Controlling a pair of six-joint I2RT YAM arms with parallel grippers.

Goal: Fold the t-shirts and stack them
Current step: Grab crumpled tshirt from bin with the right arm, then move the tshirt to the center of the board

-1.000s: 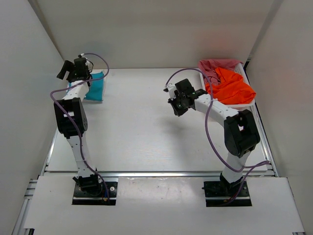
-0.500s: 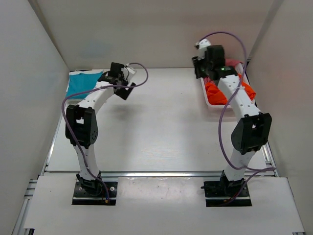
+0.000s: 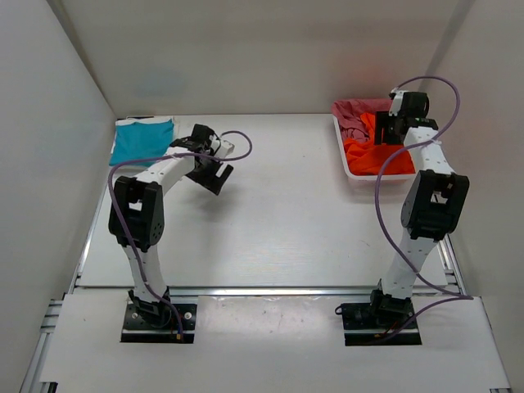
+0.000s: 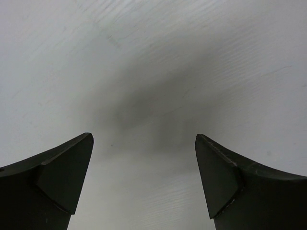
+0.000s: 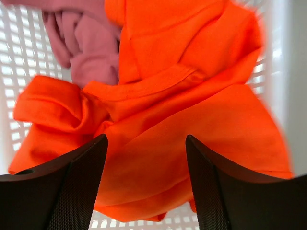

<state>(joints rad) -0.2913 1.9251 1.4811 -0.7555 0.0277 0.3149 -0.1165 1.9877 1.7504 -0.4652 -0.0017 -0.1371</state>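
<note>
Left arm [image 3: 135, 206] and right arm [image 3: 432, 205] match: white links, chunky black joint housings, black base blocks [image 3: 151, 315]. A thin purple cable [image 3: 377, 196] loops along each. Left jaws are plain dark wedges. Right jaws are dark and finely mesh-textured.

The left arm [image 3: 135, 205] rises from its base, bends at the elbow and reaches away and to the right. Its wrist is tipped so the left hand [image 3: 214, 176] points down, and its fingers [image 4: 62, 177] stand wide apart. The right arm [image 3: 430, 205] stretches far out. The right hand [image 3: 383, 131] is turned downward at the far right, fingers [image 5: 72, 191] parted.
</note>
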